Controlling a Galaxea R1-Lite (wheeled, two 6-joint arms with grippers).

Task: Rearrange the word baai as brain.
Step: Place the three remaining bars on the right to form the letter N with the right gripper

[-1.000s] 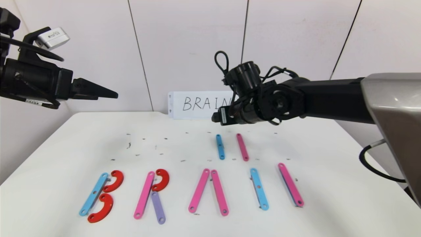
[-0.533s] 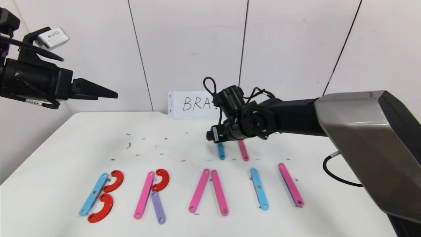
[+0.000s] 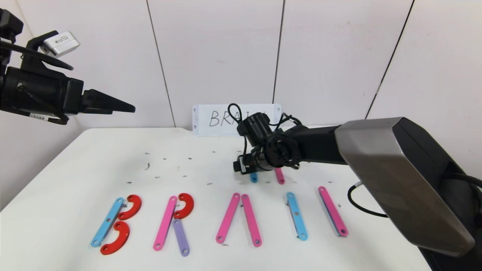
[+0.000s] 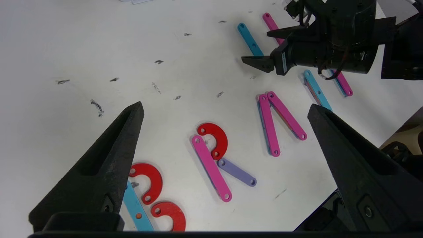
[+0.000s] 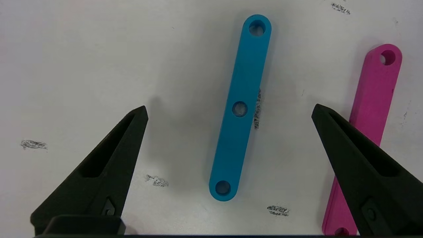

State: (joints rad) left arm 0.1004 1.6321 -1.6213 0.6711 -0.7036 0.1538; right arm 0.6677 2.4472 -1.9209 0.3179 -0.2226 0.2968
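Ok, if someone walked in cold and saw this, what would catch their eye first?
Probably the right gripper, fingers open, poised over a loose blue bar at mid-table, with a spare pink bar alongside. Next, the row of coloured plastic letters along the table's near edge, and the handwritten BRAIN card propped against the wall. The left gripper hangs idle, high on the left.

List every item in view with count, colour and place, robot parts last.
Red C-curves: three; two in the first letter, one in the second.
Light-blue bars: three; first letter's upright, fourth letter, and a spare behind the row.
Pink bars: five; second letter's upright, two leaning together as the third letter, one at the row's right end, one spare beside the blue spare.
Purple bar: one, second letter's leg.
White card: one, black handwriting, against the wall.
Table: white, dark scuffs.
Left gripper: open, raised at left.
Right gripper: open, above the blue spare.
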